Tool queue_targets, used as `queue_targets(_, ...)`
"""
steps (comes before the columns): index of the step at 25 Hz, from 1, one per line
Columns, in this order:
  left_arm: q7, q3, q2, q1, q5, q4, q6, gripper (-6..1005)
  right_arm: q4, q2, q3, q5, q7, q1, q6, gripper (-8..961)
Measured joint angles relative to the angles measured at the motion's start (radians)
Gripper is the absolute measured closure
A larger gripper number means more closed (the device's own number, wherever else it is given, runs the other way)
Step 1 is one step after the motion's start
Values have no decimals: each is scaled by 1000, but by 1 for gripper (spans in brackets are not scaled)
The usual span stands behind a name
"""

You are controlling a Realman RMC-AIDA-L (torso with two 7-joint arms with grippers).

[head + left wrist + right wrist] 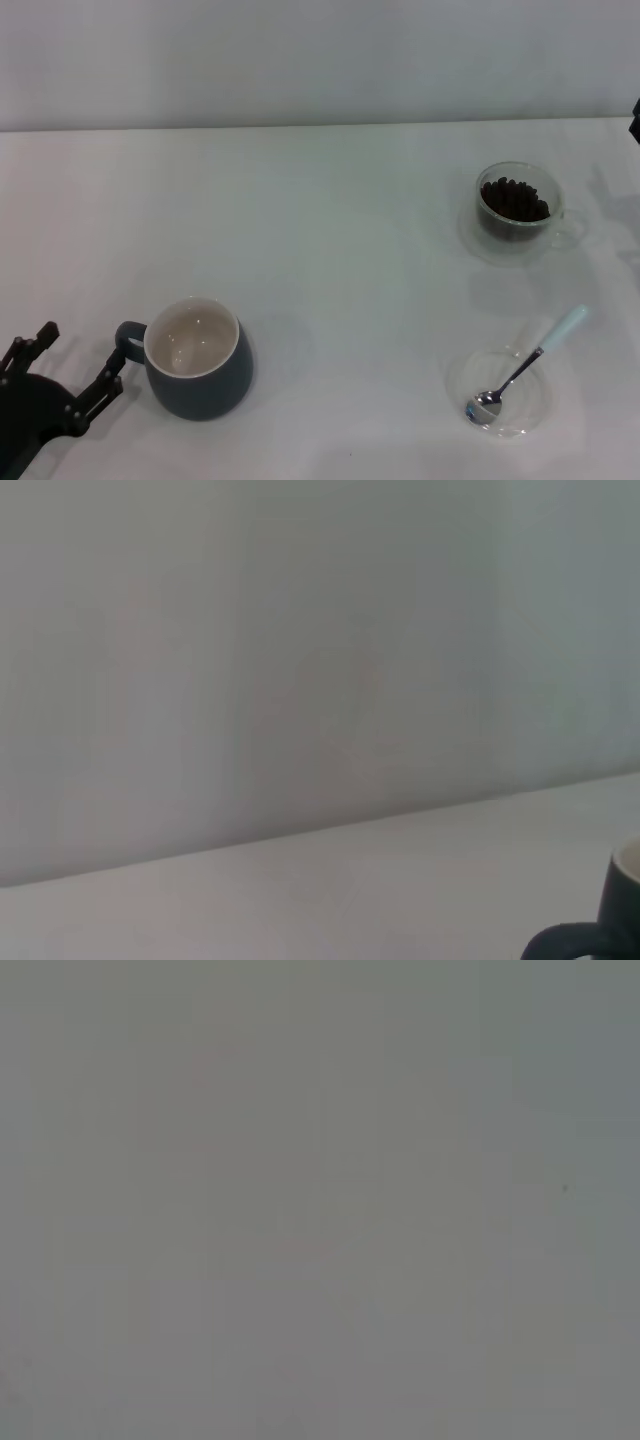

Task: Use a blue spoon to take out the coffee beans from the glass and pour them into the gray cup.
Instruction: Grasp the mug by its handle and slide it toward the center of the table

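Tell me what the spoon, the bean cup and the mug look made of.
The blue spoon: polished metal bowl and neck, mirror-bright; pale blue matte handle, maybe plastic or ceramic. The glass looks like clear glass, since the coffee beans show through its wall. The gray cup seems glazed ceramic: dark blue-gray outside, glossy cream inside with reflections.
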Motion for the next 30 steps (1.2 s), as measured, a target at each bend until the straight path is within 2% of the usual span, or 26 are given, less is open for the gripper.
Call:
queue_targets(11,1,0,0,-53,1,0,-64,120,3,1,0,0,7,2,0,185)
queue_targets(28,77,-9,-8,-60,-7,21,-83,266,2,1,0,0,8,6,0,185)
queue_targets(30,77,-9,-8,-64,-10,25,-91,344,2,1,0,0,8,6,0,185)
